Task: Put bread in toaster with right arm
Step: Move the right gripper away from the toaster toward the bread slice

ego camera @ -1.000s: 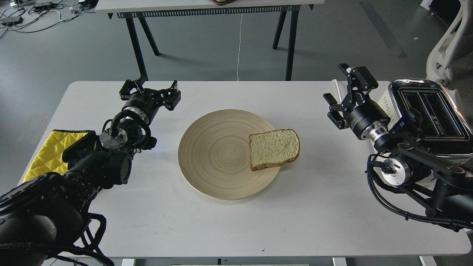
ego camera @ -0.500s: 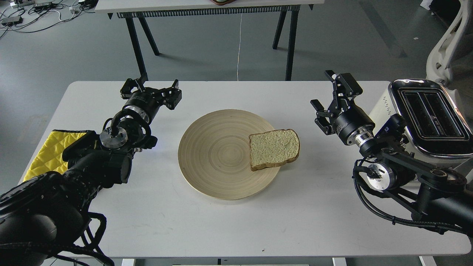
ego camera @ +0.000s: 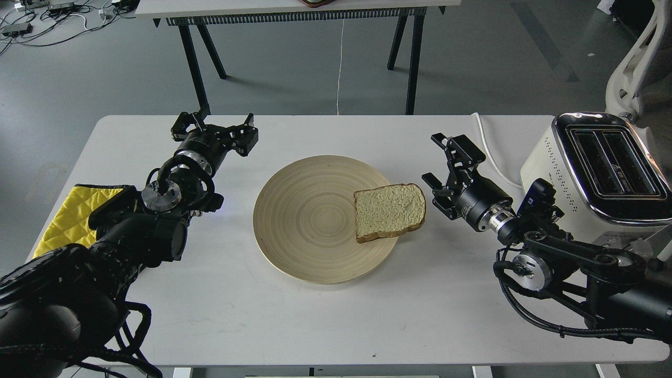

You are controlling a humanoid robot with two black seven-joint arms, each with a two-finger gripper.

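Bread on plate, right gripper beside it

The bread (ego camera: 389, 211) is seen at center frame on the wooden plate (ego camera: 310, 220), overhanging its right rim. The right gripper (ego camera: 443, 168) is held wide just right of it; the toaster (ego camera: 598, 173) is placed far right. The left gripper (ego camera: 215, 128) is spread wide at upper left.

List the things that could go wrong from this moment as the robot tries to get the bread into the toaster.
1. The bread overhangs the wooden plate's right rim, so the open right hand may nudge it off instead of gripping it.
2. The toaster slots are narrow; a tilted slice may jam.
3. The white cord lies near the arm's path and might snag.
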